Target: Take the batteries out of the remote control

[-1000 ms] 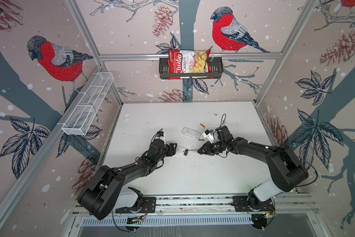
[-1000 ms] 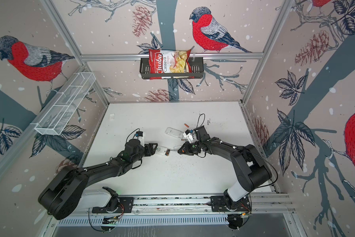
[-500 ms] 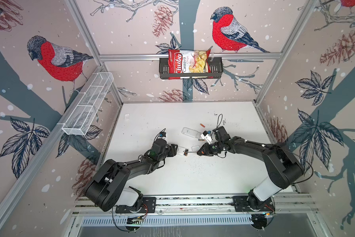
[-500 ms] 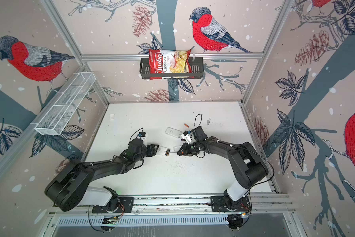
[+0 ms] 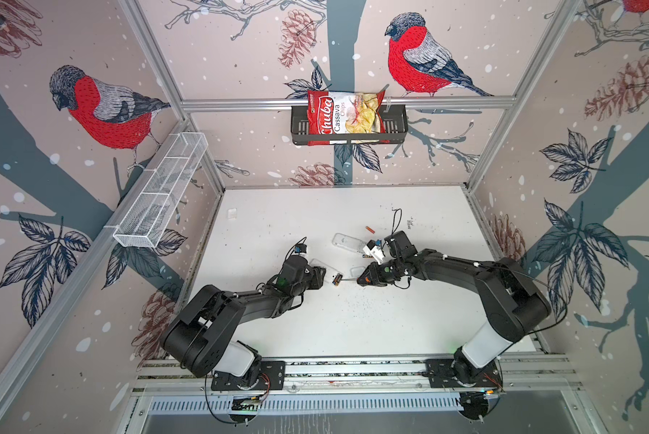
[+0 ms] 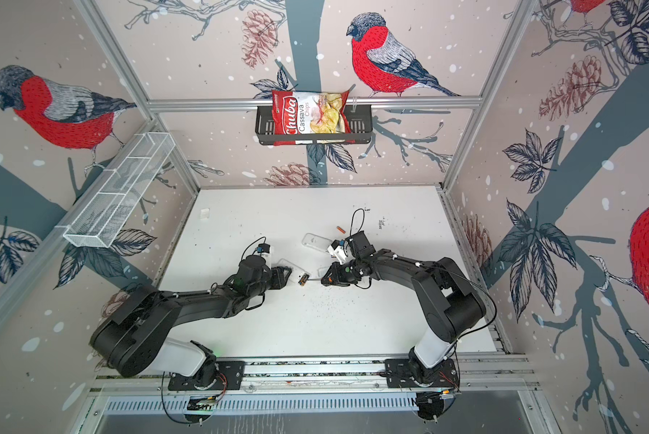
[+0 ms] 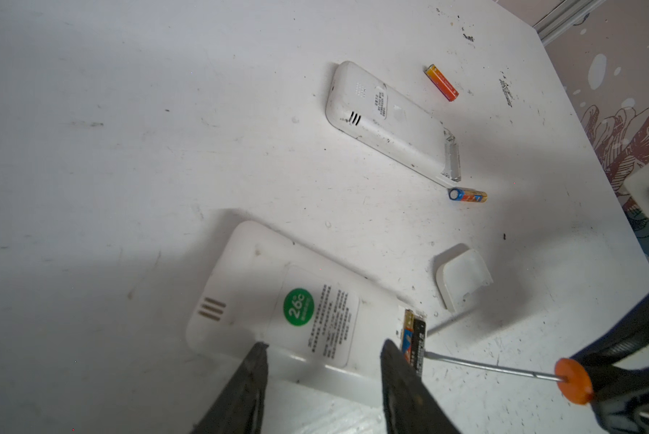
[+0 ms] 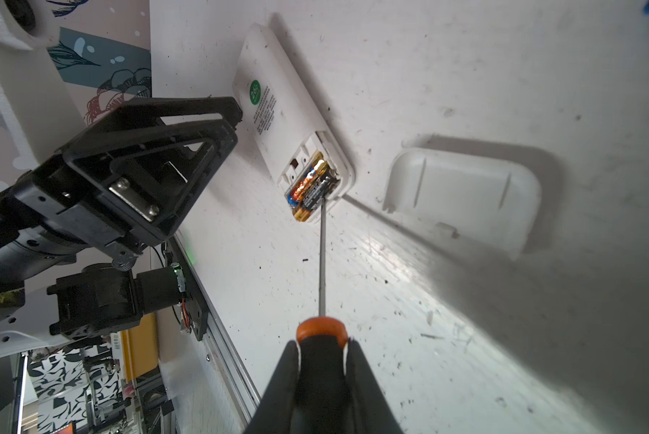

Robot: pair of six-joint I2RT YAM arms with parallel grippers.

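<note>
The right gripper was clamped on the screwdriver. Its tip sat against the two batteries left in the open bay at the right end of the near remote. The left gripper stood with its jaws apart over that remote's near-left edge. Whether its fingers pressed on the remote could not be told.

That looked like the main risk. If the remote was not pinned, a push from the tip would probably slide or turn the whole body left across the table instead of lifting a cell. A tip riding over the round casing could also skip off and jab the left fingers just beside the bay. A hard pry might flick a battery away, perhaps towards the cover lying just right of the bay.

The other two lay loose. A blue-ended battery was at the open end of the far remote, and an orange battery lay farther back.
</note>
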